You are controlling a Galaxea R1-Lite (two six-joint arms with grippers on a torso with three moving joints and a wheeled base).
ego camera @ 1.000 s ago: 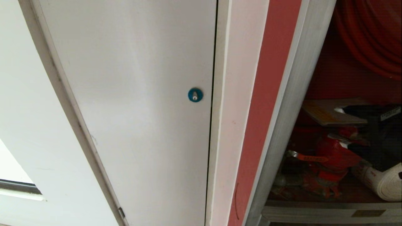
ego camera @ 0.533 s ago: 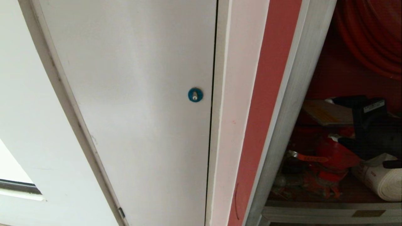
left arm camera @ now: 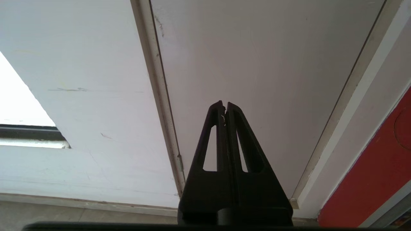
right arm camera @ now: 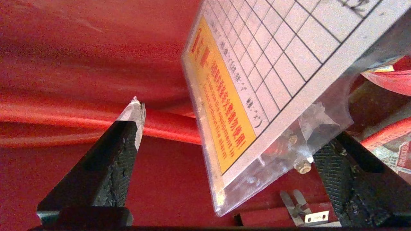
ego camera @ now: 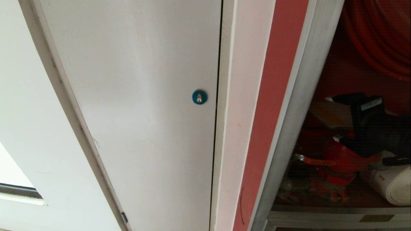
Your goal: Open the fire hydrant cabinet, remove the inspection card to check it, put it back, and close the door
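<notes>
The inspection card (right arm camera: 257,83), a clear-laminated white sheet with a printed grid and a yellow band of red lettering, lies tilted inside the fire hydrant cabinet (ego camera: 289,106), on the right of the scene above the red valve (ego camera: 337,160). The right gripper (right arm camera: 224,128) is inside the cabinet, jaws spread wide on either side of the card's near edge, gripping nothing; whether one finger touches the card cannot be told. A white rolled hose (ego camera: 395,186) lies at the far right, red hose coils (ego camera: 379,38) above. The left gripper (left arm camera: 224,104), fingers pressed together and empty, points at the plain white panel (ego camera: 144,96) with its blue round lock (ego camera: 199,97).
</notes>
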